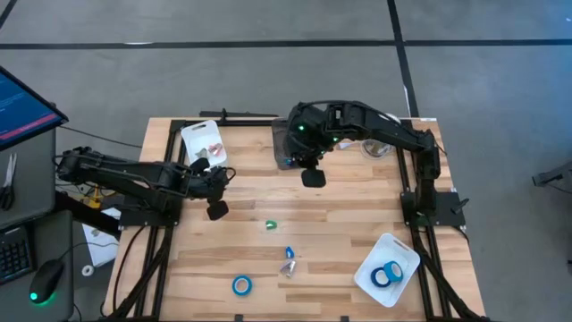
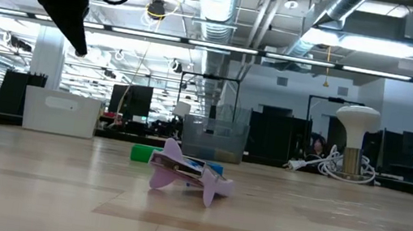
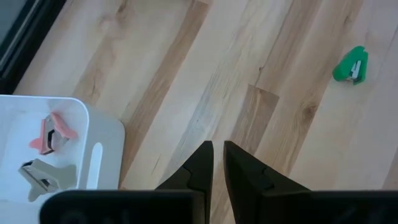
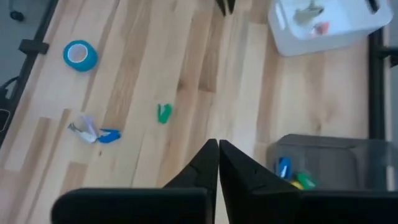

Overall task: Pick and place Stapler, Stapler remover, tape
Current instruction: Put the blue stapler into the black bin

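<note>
Left hand (image 1: 217, 210) and right hand (image 1: 313, 178), both clenched and empty, above the table (image 1: 357, 224). One tape (image 1: 241, 285) lies loose; two tapes (image 1: 388, 275) sit in a white tray (image 1: 407, 254).

overhead, table-level and two wrist views share the table (image 1: 357, 224).
</note>
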Robot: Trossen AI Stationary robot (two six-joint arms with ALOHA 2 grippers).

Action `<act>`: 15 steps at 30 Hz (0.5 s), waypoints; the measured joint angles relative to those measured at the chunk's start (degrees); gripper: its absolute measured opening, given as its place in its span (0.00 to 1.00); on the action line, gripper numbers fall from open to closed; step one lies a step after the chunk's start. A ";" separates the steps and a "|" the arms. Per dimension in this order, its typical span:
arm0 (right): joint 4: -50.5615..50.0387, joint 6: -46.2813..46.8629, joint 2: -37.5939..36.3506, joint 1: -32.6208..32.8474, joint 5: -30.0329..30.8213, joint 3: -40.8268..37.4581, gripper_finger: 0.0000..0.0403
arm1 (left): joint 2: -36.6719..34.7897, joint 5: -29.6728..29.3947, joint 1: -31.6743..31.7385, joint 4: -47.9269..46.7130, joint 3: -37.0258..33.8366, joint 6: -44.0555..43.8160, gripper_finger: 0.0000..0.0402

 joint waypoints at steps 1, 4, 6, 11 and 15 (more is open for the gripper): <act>0.39 0.47 -0.54 0.23 0.02 -1.60 0.02 | 0.00 0.01 0.00 0.02 0.00 0.00 0.08; 3.17 1.84 -3.86 0.30 0.02 -8.74 0.00 | -0.01 0.02 0.00 0.01 0.00 0.00 0.08; 7.91 4.07 -7.95 0.30 0.00 -16.20 0.01 | -0.01 0.02 0.00 0.02 0.00 0.02 0.08; 26.87 9.80 -20.51 1.78 0.24 -37.86 0.00 | 0.00 0.02 0.00 0.22 0.00 0.02 0.08; 38.75 13.89 -29.14 4.01 2.41 -51.63 0.00 | 0.01 0.00 0.00 2.38 0.00 0.04 0.08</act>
